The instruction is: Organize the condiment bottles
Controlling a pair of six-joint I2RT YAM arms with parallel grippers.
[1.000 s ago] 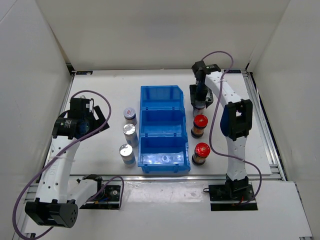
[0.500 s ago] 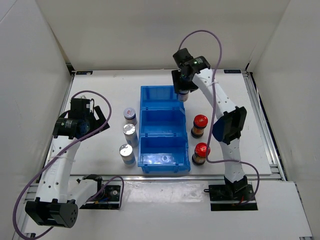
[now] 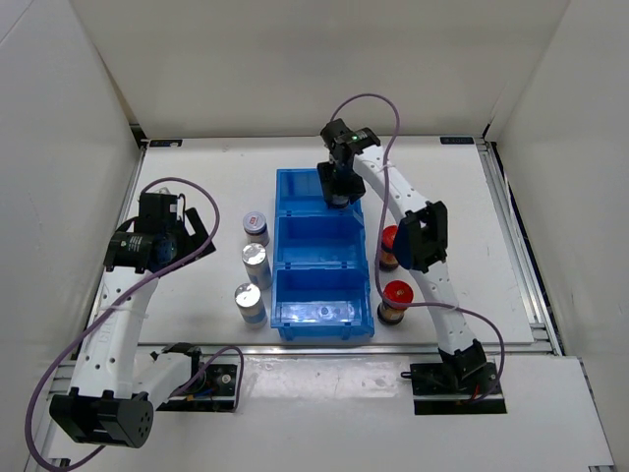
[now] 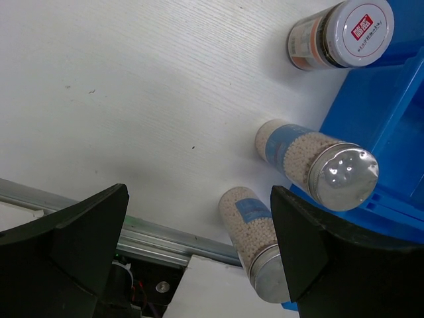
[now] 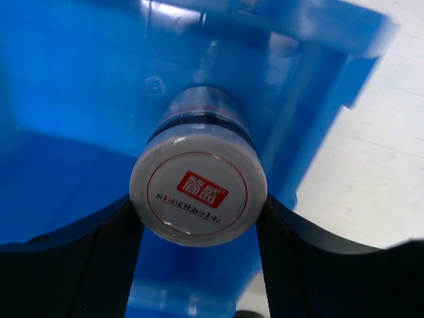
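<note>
My right gripper is shut on a short bottle with a red-marked grey lid and holds it over the far compartment of the blue bin. The other short grey-lidded bottle and two silver-capped bottles stand in a column left of the bin. They also show in the left wrist view. Two dark red-capped bottles stand right of the bin. My left gripper is open and empty, raised left of the column.
The blue bin has three compartments in a row; the middle and near ones hold no bottles. White walls enclose the table. A metal rail runs along the near table edge.
My right gripper has carried the short grey-lidded bottle from the table right of the bin leftward to over the bin's far compartment. The left arm has not moved.
</note>
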